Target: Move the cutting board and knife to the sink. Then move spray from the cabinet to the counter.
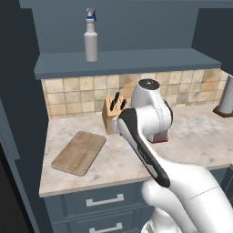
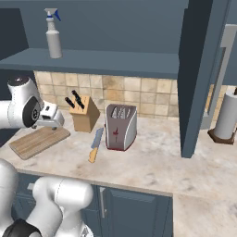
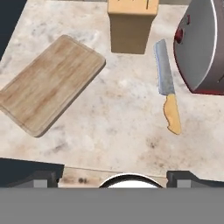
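In the hand view, the cutting board [image 3: 51,84] lies at left on the counter [image 3: 118,118], the knife block [image 3: 131,24] top centre, the knife [image 3: 168,86] right of centre beside the toaster [image 3: 203,48], and the gripper [image 3: 112,178] hangs above with jaws spread wide, holding nothing.

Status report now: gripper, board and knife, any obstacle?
Gripper open, empty, above counter. Cutting board and knife flat on counter, untouched. Knife block and toaster close beside knife.
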Controlling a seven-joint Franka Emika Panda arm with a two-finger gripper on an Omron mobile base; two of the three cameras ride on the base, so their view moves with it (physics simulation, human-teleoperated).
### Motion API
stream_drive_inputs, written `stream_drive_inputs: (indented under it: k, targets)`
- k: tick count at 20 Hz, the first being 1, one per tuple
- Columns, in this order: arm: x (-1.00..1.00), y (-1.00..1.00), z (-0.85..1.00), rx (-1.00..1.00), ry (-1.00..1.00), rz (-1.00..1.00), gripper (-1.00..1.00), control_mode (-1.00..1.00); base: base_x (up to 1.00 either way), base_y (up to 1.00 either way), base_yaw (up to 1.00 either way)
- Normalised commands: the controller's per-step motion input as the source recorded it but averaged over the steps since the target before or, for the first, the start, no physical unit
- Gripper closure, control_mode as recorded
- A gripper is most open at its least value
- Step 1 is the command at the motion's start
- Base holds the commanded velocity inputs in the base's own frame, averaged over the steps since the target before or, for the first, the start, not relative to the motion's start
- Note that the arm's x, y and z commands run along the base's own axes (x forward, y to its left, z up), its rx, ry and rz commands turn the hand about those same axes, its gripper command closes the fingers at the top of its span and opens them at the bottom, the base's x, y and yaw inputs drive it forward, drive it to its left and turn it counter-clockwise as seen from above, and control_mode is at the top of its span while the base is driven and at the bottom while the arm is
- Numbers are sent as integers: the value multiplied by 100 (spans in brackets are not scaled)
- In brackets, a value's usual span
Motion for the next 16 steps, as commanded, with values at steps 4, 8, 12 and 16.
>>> stream_drive_inputs:
  k: [4,8,12,16]
  targets:
    - [6,86,-75,0,-4,-2,-100,-100,0,0,0]
    - [52,58,-29,0,-2,-10,-100,-100,0,0,0]
    - [74,29,-3,0,0,-12,-100,-100,0,0,0]
    - [37,-8,0,0,2,-1,-100,-100,0,0,0]
